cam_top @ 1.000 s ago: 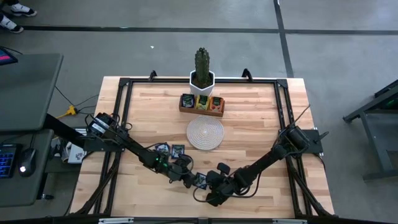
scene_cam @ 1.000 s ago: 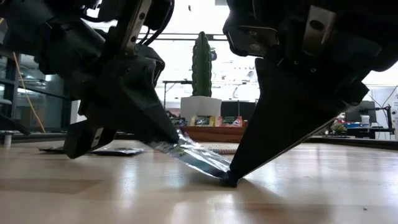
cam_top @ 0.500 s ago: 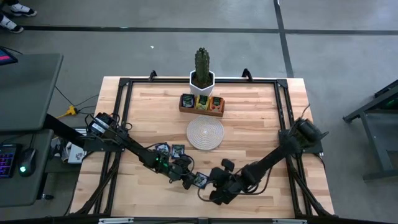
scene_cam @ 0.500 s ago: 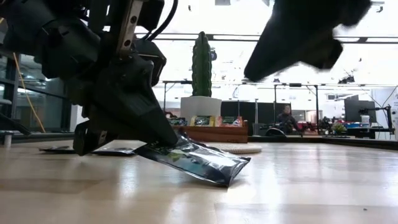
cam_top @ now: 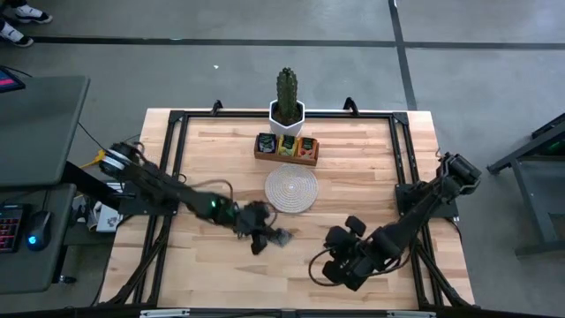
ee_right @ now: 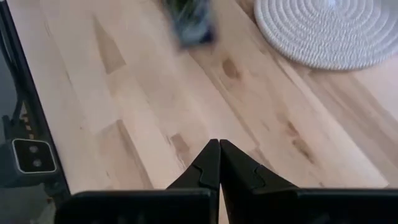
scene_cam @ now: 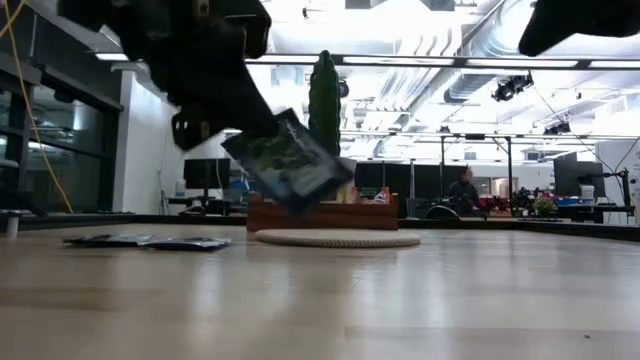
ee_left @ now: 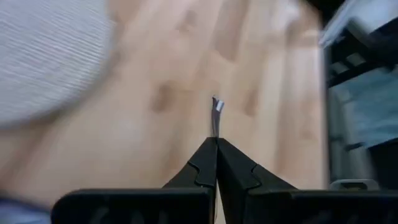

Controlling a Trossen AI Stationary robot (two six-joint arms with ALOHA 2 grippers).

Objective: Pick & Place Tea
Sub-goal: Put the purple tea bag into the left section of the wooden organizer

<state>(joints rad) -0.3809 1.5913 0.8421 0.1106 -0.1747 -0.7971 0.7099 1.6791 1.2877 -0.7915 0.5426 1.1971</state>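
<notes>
up off the wood, the left claw (cam_top: 265, 238) is clamped tight on one tea sachet (scene_cam: 290, 163), a dark packet with a greenish print; in the low view the packet hangs tilted, clear of the table (cam_top: 362, 168), and in the left wrist view only its thin edge (ee_left: 216, 112) shows past the pressed-together fingers (ee_left: 205, 168). from above, this claw sits over the front middle of the table, just in front of the round woven mat (cam_top: 291, 189) and apart from it. two more sachets (scene_cam: 150, 241) lie flat on the boards off to the left side in the low view; from above they are hidden under the left arm. behind the mat stands a wooden tray (cam_top: 286, 147) holding a row of sachets (cam_top: 287, 145), and behind that a cactus (cam_top: 286, 92) in a white pot (cam_top: 286, 115) at the back edge. the right claw (cam_top: 339, 263) is shut on nothing, its fingers (ee_right: 214, 165) meeting in a point over bare wood at the front right of the table, well apart from the held sachet; its wrist view catches the mat's edge and a blurred dark packet beyond. far off in the room a person (scene_cam: 462, 187) sits at a desk
</notes>
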